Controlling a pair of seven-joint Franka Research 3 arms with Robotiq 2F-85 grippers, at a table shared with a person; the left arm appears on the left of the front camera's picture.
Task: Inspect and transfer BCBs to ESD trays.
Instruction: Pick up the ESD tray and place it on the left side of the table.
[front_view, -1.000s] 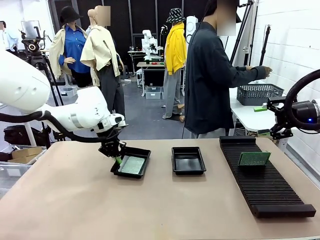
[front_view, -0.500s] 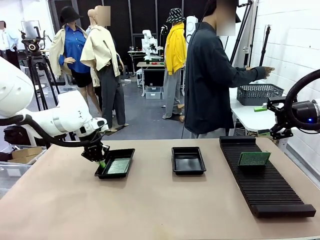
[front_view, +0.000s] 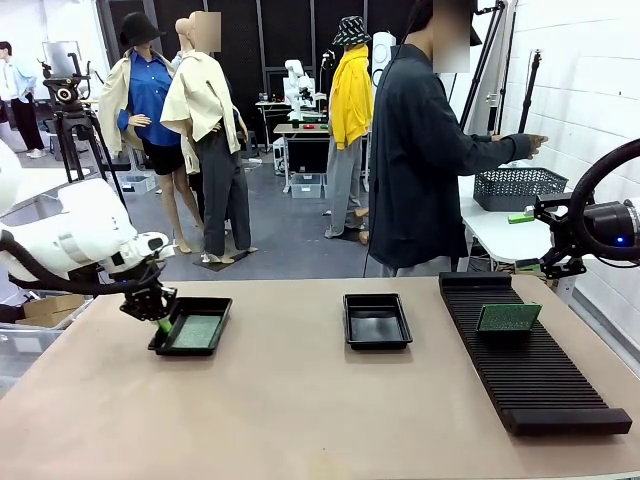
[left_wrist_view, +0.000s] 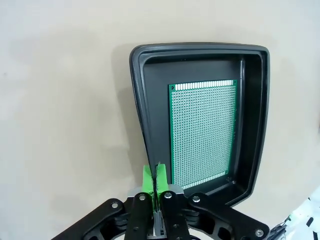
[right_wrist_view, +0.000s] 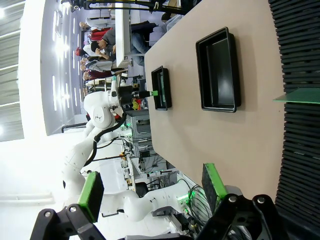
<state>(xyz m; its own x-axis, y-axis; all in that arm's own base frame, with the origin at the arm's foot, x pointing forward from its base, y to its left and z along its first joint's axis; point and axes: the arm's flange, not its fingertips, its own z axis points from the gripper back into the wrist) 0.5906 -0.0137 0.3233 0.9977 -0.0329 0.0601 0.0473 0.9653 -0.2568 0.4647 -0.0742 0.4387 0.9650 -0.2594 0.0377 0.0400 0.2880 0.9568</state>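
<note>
Worktop (front_view: 300, 420): matte tan, smooth, flat.
Left hand (left_wrist_view: 155, 175): clenched, green pads pinching the rim wall of ESD tray (left_wrist_view: 200, 48), at the worktop's left side.
Tray make: glossy black plastic, shallow, flared rim.
BCB (left_wrist_view: 202, 132): thin green perforated rectangle, flat inside that tray.
Right hand (right_wrist_view: 152, 186): released, jaws wide, touching nothing.
Second BCB (front_view: 508, 318): upright in ribbed black rack (front_view: 540, 380).

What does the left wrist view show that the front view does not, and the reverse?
Left wrist view: the fine hole grid on the BCB. Front view: the empty ESD tray, the slotted rack with a second BCB standing in it, the person. Both: the left tool shut on the rim of the loaded ESD tray, on the table.
</note>
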